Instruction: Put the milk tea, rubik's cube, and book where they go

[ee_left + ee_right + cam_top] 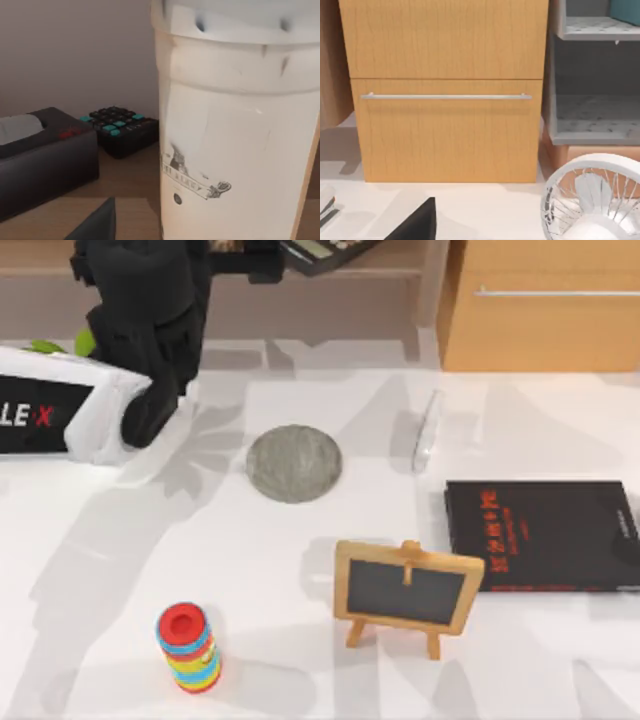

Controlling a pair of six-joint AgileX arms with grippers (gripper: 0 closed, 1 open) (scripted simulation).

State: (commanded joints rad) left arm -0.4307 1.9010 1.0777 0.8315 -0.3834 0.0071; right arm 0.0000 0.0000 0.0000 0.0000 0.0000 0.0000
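The milk tea (235, 140) is a tall pale cup with a small printed logo, seen very close in the left wrist view. It stands on a wooden shelf (125, 200). My left arm (150, 330) reaches from the table's left up to the shelf at the back, and a dark part of my left gripper (95, 222) sits just beside the cup. A teal corner, apparently of a box, rests on a grey rack's upper level. The rubik's cube is out of view. My right gripper (415, 222) faces a wooden drawer cabinet (445, 90).
A black tissue box (40, 155) and a calculator (122, 127) share the shelf. On the table are a grey round mat (294, 462), a small chalkboard easel (405, 590), a coloured ring stack (188, 645), a thin black book (545, 535) and a white fan (595, 200).
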